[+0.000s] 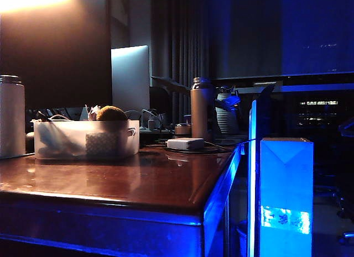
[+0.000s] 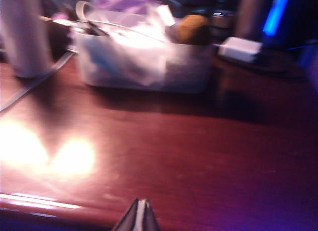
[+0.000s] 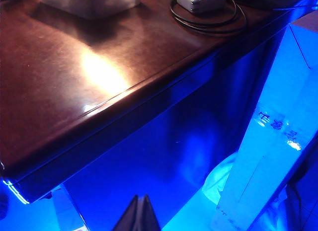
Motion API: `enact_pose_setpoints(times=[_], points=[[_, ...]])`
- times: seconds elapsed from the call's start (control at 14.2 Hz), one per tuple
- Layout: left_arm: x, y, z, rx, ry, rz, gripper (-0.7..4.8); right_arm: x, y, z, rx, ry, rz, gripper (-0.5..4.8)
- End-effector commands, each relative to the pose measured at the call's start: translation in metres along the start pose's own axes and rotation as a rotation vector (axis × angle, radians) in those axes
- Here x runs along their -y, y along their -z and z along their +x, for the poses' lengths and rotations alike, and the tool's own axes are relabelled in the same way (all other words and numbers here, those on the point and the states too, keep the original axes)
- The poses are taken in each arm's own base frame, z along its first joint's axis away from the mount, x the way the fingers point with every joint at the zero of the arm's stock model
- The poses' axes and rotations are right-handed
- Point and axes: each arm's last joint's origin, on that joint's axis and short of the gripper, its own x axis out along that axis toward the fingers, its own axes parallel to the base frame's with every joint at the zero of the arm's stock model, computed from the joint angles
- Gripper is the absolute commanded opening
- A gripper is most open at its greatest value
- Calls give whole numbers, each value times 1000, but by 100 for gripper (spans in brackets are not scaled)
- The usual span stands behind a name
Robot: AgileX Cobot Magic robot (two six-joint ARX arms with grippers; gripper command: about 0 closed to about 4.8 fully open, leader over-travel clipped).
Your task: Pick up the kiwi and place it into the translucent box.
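My kiwi [image 1: 112, 113] already sits inside the translucent box [image 1: 86, 139], riding on top of the clutter at the end nearest the small side handle, its brown crown showing above the rim. In the exterior view the box stands at about nine o'clock from the table's [image 1: 166, 179] middle, with a tall white cylinder [image 1: 11, 116] just beside it further out at nine and a white power adapter [image 1: 185, 143] off toward three.

My left gripper [image 2: 138, 216] has its fingers pressed together on nothing and hangs over the table's near edge; from it the kiwi [image 2: 191, 28] lies far ahead at roughly one o'clock, across the bare wood.

My right gripper [image 3: 138, 214] is likewise closed and empty, out past the table's edge over the blue-lit floor, with the box [image 3: 89, 2] well away at eleven o'clock.

So the left arm is the nearer one. I judge the placing done, and neither arm needs to reach.
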Motion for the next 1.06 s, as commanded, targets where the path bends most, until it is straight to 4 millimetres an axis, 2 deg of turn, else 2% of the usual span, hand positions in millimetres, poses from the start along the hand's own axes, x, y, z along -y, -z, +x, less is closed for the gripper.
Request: enact_pose_setpoints(times=[0.07, 1.06], points=[[-1, 3, 1, -16, -14, 8, 19, 0, 1, 1, 1, -2, 6, -5], [3, 4, 1, -19, 22, 11, 24, 0, 1, 0, 3, -1, 6, -5]])
